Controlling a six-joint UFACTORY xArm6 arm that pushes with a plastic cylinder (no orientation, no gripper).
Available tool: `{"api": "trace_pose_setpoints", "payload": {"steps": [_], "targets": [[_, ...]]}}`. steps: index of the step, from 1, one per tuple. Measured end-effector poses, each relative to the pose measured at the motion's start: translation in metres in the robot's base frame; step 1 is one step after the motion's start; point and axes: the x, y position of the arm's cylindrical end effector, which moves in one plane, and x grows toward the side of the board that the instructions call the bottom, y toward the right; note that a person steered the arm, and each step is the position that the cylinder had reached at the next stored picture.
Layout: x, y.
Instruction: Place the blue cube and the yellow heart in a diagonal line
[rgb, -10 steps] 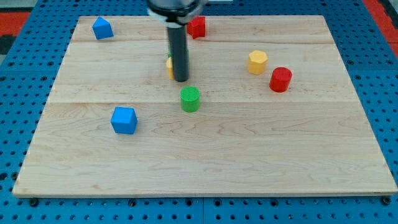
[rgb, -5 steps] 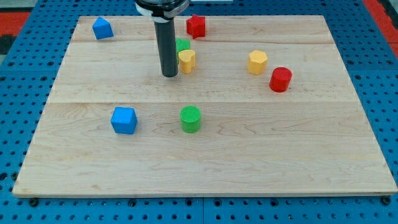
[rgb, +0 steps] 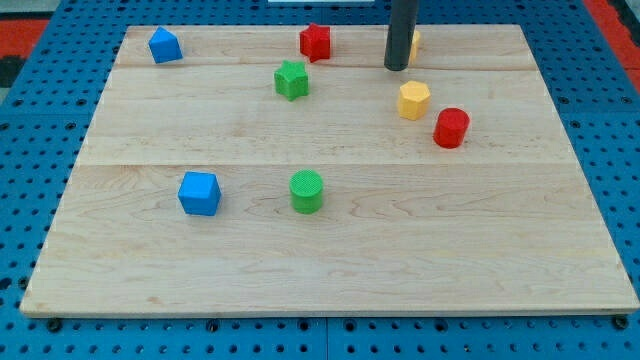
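Note:
The blue cube (rgb: 199, 193) sits at the view's left, below the middle of the wooden board (rgb: 330, 270). The yellow heart (rgb: 414, 41) is near the board's top edge, right of centre; only a thin yellow sliver shows past the rod's right side. My tip (rgb: 397, 68) rests just left of and below the heart, right against it as far as I can tell. The tip is far from the blue cube, up and to the right of it.
A second blue block (rgb: 165, 45) sits at the top left. A red block (rgb: 316, 41) and a green star (rgb: 291, 79) lie at top centre. A yellow hexagon (rgb: 414, 100) and a red cylinder (rgb: 451, 128) lie below the tip. A green cylinder (rgb: 306, 190) stands right of the blue cube.
My tip has swept from left of centre up to the top right. The yellow heart has gone with it, from beside the green star to the board's top edge.

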Motion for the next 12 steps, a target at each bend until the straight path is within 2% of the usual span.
{"api": "trace_pose_setpoints", "payload": {"steps": [2,3,4,6,8,12], "targets": [[-0.024,0.001],[-0.025,0.024],[-0.023,0.006],[-0.058,-0.004],[-0.061,0.050],[-0.059,0.050]]}}
